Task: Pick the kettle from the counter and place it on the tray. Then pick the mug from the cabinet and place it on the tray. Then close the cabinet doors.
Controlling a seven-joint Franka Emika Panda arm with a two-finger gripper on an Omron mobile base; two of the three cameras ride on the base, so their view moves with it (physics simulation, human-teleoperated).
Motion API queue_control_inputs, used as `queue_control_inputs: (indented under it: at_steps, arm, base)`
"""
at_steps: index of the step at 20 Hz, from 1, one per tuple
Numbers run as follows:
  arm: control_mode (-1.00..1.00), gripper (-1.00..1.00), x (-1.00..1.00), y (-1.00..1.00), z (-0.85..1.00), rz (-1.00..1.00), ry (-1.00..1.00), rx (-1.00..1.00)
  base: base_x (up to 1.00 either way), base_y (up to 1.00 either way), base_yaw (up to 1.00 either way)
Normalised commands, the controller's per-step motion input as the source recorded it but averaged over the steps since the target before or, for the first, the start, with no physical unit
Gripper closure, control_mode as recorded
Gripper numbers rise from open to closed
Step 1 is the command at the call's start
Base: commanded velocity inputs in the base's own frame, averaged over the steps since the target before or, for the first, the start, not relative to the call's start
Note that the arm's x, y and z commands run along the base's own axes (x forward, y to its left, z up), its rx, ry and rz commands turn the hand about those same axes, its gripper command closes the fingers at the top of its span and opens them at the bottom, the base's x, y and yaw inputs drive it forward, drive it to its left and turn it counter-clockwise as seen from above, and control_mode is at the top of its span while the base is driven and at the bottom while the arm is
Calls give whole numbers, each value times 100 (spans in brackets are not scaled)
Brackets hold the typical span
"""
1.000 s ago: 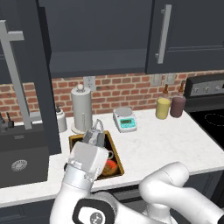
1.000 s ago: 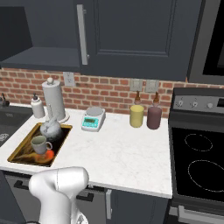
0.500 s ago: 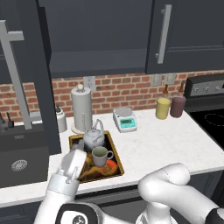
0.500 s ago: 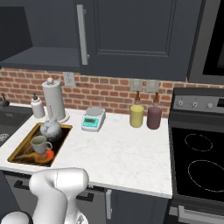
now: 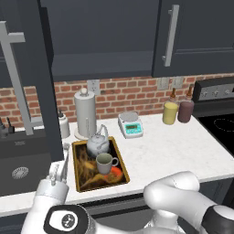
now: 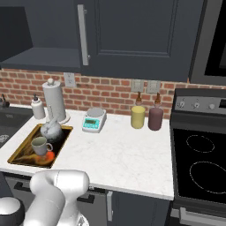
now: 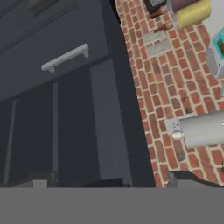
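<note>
**A:** Kettle and mug sorted?

**B:** Looks so. Small squat silver-grey metal kettle [image 5: 97, 145] sitting at the far end of the rectangular dark tray with the golden-brown rim [image 5: 84, 171], small pale grey-green mug [image 5: 104, 162] just in front of it, upright, handle to the right. Tray lying flat on the white speckled stone surface [image 5: 164, 146].

**A:** So only the doors left. Hand?

**B:** Empty, fingers spread wide, low at the tray's left edge [image 5: 60, 164].

**A:** And the door to shut?

**B:** Tall dark navy-grey flat panel door [image 5: 41, 91], swung out, standing above the hand and slightly to its left. Long axis vertical, long silver bar handle [image 5: 17, 87] on the side facing away from the tray. Right-hand door [image 5: 196, 36] already shut.

**A:** Touching the panel yet?

**B:** Hard to say from the base views; probably just clear of its lower edge. Needs lifting, then a push on the outer face, to the right and towards the brick wall.
</note>
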Motion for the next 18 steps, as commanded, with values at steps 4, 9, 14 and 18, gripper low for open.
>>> queue_control_inputs:
  at_steps: [4, 9, 14, 18]
  arm:
    - [-100, -100, 30, 39, -26, 0, 14, -13]
    - [-100, -100, 23, 33, -36, 0, 2, -9]
    - [-100, -100, 6, 29, -11, 0, 0, -6]
    - [-100, -100, 0, 32, 1, 0, 5, -5]
  base:
    - [0, 0, 0]
    - [0, 0, 0]
    - [0, 0, 0]
    - [0, 0, 0]
